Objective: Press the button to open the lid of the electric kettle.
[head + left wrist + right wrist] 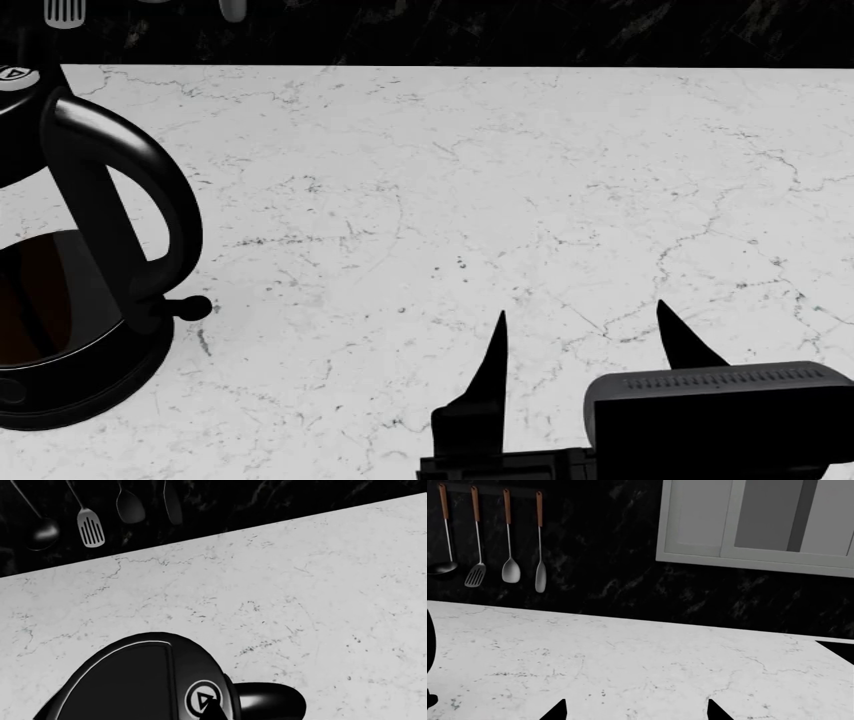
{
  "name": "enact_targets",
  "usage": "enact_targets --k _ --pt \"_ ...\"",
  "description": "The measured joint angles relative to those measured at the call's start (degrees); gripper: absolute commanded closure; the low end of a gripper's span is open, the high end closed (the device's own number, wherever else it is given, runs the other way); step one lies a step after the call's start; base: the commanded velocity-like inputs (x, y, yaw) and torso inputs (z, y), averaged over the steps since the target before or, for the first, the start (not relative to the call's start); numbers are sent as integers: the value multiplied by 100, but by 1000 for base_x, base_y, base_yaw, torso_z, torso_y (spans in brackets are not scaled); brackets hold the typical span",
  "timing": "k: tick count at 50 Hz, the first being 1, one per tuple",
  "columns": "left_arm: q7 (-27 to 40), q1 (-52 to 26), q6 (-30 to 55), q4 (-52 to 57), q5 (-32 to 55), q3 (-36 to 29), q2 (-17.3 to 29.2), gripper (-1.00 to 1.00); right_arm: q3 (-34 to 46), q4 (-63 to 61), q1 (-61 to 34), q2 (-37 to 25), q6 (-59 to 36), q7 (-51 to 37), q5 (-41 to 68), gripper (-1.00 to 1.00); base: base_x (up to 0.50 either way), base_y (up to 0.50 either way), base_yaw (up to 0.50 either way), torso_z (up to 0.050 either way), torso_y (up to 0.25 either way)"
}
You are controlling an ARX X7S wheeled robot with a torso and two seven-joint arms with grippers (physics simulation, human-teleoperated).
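- The electric kettle [67, 280] stands far left on the desk [534, 200], lid [127, 680] down.
- Left hand's fingertip (spread unclear) touches the button [202, 698].
- Right hand [587, 345] spread, near right.

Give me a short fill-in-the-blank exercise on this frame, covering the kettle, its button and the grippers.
1. The tall glass electric kettle with its black loop handle stands on a white ____ counter.
2. The small round pale grey button bears a dark ____ mark.
3. In the head view, the right gripper has its jaws ____.
4. The round black lid is ____.

Missing words: marble; triangle; open; closed
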State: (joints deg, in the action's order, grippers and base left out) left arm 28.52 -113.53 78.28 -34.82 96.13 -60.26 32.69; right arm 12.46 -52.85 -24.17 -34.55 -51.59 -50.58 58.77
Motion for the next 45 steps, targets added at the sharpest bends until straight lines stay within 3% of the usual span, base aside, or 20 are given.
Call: enact_targets --k 39,40,45 --pt "-509 149 -210 -238 -308 -245 -145 100 107 100 103 -85 190 88 -137 -100 0 0 0 0 0" --pt "-518 137 -199 -248 -321 -255 -157 -100 112 105 114 -88 206 101 -156 -100 0 0 0 0 0" --pt "-664 113 -143 -80 291 -192 -215 -100 135 134 170 -106 277 160 -235 -100 9 1 0 0 0"
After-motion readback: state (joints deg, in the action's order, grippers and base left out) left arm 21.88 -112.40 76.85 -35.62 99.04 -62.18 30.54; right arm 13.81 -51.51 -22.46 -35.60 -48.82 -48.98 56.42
